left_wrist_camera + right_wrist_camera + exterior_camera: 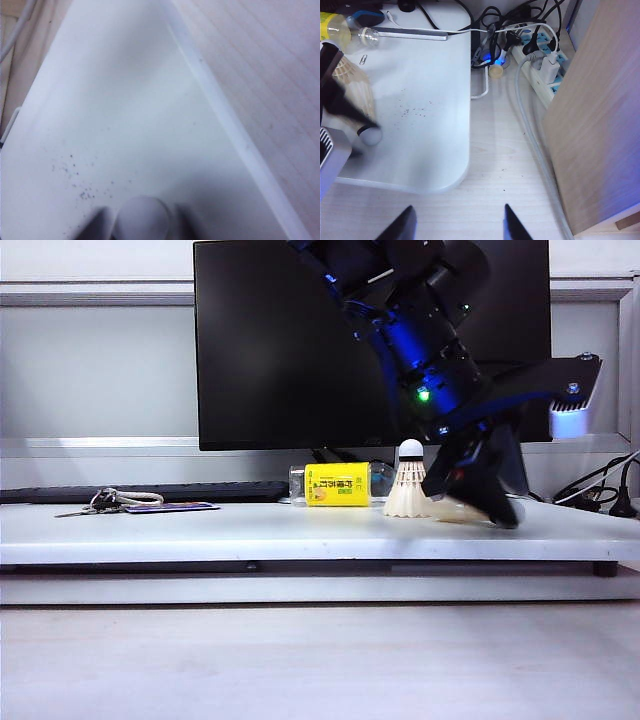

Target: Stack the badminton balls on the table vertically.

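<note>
Left gripper (478,502), right of centre, closes around a lying shuttlecock (356,107) beside the upright shuttlecock (408,484) on the table (250,530); grip unconfirmed. Right gripper (457,222), jaws apart, empty, hovers off the table's corner. Squeeze gently; spare the feathers

Office desk setting. A large dark computer monitor (300,340) stands at the back of a white counter (250,530), with a black keyboard (150,492) and a bunch of keys (100,502) before it. Beside the counter, a power strip (542,67) with tangled cables (495,20) lies on a pale wood-grain desktop (510,165).
</note>
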Robot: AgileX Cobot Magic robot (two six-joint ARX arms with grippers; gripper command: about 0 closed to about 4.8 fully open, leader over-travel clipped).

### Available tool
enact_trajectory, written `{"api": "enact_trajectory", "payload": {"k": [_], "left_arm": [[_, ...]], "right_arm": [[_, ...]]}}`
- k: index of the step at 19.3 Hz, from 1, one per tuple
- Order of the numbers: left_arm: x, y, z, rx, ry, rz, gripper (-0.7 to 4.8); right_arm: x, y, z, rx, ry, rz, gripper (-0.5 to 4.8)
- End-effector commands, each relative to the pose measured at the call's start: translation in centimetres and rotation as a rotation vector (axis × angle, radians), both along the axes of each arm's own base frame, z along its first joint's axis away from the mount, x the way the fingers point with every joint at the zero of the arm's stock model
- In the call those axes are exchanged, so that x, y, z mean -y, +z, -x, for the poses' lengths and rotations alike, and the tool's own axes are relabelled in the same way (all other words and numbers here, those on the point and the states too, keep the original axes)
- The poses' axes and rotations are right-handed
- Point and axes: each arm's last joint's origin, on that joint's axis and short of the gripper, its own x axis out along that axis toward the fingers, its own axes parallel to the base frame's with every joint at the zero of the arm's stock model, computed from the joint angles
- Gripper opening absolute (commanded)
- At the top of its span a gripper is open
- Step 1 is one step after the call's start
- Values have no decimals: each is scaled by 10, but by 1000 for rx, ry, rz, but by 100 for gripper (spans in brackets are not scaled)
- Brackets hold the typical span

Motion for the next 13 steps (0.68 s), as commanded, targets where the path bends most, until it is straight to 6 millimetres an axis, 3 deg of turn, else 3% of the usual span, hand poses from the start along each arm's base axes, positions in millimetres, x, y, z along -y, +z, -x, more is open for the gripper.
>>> {"api": "enact_trajectory", "payload": {"k": [1, 13], "left_arm": [[1, 3, -1, 7, 0, 16, 197], [-1, -4, -8, 36, 38, -4, 195]], "right_arm": [[0, 2, 0, 17, 0, -7, 229], [0, 2, -1, 21, 4, -9, 229]]}}
